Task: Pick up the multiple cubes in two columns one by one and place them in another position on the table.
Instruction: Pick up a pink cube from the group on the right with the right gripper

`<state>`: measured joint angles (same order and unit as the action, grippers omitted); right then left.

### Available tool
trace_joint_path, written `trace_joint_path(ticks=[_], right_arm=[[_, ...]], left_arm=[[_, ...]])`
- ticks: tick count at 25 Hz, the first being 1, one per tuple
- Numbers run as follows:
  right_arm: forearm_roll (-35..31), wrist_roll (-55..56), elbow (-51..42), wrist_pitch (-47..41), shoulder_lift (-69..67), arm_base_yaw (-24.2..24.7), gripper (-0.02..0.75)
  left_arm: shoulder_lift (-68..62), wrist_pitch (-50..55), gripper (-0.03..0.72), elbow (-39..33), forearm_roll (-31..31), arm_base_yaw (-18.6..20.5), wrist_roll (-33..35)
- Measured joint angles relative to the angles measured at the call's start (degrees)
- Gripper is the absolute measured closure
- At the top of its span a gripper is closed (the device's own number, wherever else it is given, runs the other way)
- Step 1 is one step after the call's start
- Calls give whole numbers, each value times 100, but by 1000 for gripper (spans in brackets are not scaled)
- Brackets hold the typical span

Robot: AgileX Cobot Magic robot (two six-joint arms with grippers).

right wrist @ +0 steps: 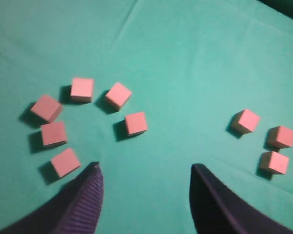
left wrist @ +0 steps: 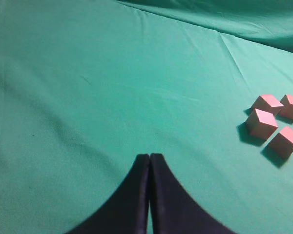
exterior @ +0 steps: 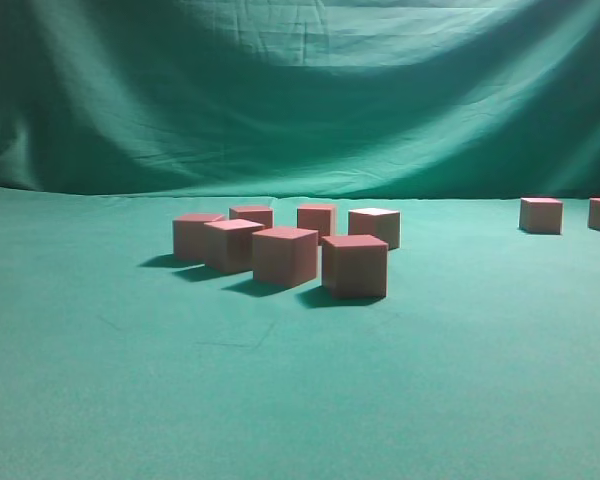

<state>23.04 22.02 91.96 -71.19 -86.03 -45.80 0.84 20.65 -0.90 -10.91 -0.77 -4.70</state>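
We saw the backdrop [exterior: 300,90], a green cloth, draped behind the scene. Below it the bench [exterior: 280,400] spread wide under slightly wrinkled green cloth.

From the right wrist, the right end effector [right wrist: 145,190] hung above the bench with its two dark fingers [right wrist: 83,200] standing well apart and only bare cloth between them, so it was released and grasped nothing. From the left wrist, the left end effector [left wrist: 150,161] was clenched, its dark fingers pressed together with no gap, over bare cloth and clear of any block.

In the exterior view we counted a cluster of cubes [exterior: 285,255] left of the middle of the bench, seven in all, set in two loose rows, close together but mostly apart. Two more cubes [exterior: 541,215] sat well away to the right, near the back edge, one cut by the frame.

From the right wrist we made out six of the cluster in a loose ring to the left and three cubes [right wrist: 273,144] grouped on the right. From the left wrist, four cubes [left wrist: 273,124] showed whole at the right edge.
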Motion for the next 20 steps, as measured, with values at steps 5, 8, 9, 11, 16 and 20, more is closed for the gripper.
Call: trace_joint_path(ticks=[5,8,9,11,16,20], right_arm=[[37,0,-12,-37,230,1169,335],[-20,-10,-209,-37,241,1929,335],[-73,-21,-317,-37,241,2198,335],[-148,-44,-543,-37,241,2659,335],[-146,-177,-893,51,-65,3488,335],[34,-190,-917,118,-513,3630,335]], left_arm=[[0,0,688,0,0,0,0],[0,0,688,0,0,0,0],[0,0,688,0,0,0,0],[0,0,688,0,0,0,0],[0,0,688,0,0,0,0],[0,0,688,0,0,0,0]])
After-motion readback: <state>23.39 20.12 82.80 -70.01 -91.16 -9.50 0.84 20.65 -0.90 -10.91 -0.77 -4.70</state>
